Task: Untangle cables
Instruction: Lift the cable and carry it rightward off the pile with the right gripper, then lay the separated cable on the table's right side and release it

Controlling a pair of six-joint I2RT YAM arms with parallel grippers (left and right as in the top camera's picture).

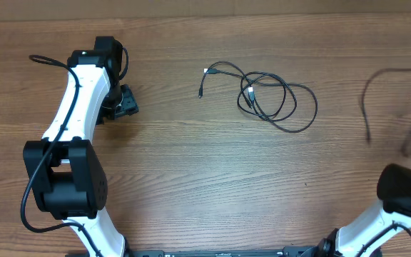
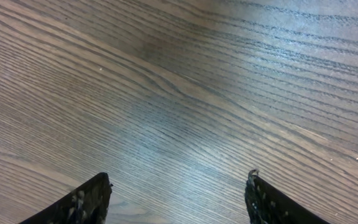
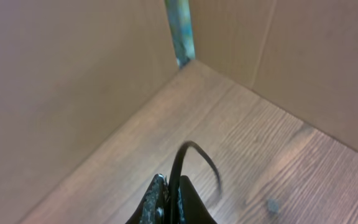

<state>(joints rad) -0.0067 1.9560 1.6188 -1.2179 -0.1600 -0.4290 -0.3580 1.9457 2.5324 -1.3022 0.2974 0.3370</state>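
Note:
A loose tangle of thin black cables (image 1: 277, 100) lies on the wooden table at centre, with small plug ends pointing left (image 1: 204, 71). Another thin black cable (image 1: 367, 107) hangs blurred at the far right. In the right wrist view, my right gripper (image 3: 171, 186) is shut on this cable (image 3: 194, 152), which arcs up out of the jaws and curves down to the right. My left gripper (image 2: 179, 180) is open and empty over bare wood; in the overhead view it (image 1: 123, 103) is far left of the tangle.
Brown cardboard-like walls (image 3: 73, 74) meet at a corner of the table in the right wrist view. The left arm (image 1: 77, 100) stretches along the table's left side. The right arm's base (image 1: 405, 193) is at bottom right.

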